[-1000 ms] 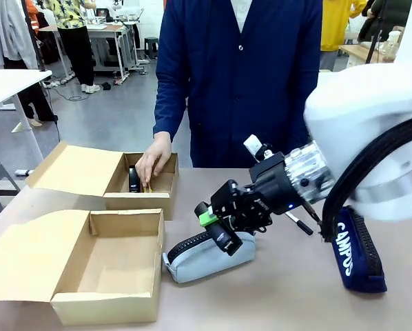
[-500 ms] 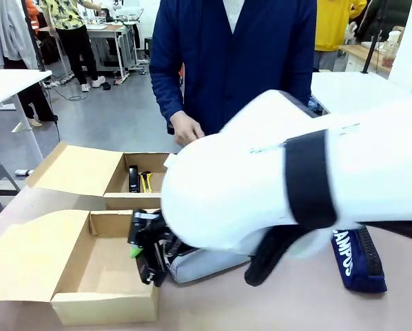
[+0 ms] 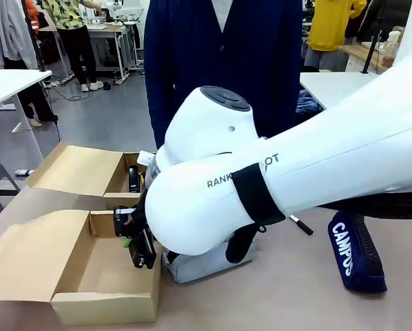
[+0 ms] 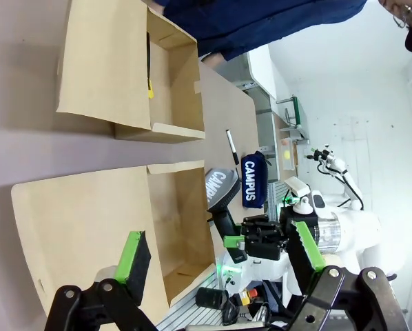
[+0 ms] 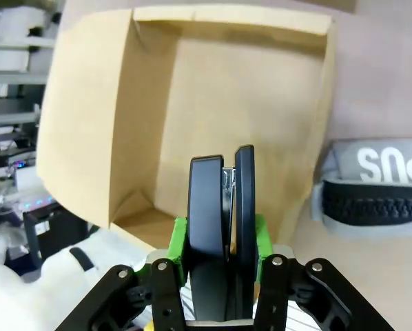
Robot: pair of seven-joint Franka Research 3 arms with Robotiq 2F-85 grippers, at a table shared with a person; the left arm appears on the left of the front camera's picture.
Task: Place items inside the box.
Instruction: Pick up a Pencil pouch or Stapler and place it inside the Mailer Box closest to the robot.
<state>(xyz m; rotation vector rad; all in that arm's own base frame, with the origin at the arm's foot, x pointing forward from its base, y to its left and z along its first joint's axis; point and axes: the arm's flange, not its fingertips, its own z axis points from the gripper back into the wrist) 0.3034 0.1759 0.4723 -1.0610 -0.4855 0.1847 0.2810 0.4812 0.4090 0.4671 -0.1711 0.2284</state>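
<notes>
My right gripper [image 3: 136, 241] reaches across to the left and hangs over the right part of the box [image 3: 106, 303], shut on a black stapler [image 3: 143, 252]. In the right wrist view the stapler [image 5: 221, 200] stands on edge between the green pads [image 5: 181, 238] of the right gripper [image 5: 221, 243], above the box's bare floor [image 5: 240, 103]. A grey pouch [image 3: 199, 267] lies just right of the box. A black marker [image 3: 301, 225] and a navy CAMPUS pouch [image 3: 354, 252] lie farther right. My left gripper [image 4: 218, 248] is open and holds nothing.
A smaller cardboard box [image 3: 116, 201] behind the box holds a black item [image 3: 134, 178] and a yellow-black knife [image 3: 143, 181]. The box's wide flap [image 3: 27, 255] lies open to the left. A person in a dark blue coat [image 3: 220, 62] stands at the far edge.
My right arm has swung left from above the grey pouch to over the box, carrying the stapler. The person's hand has left the smaller box.
</notes>
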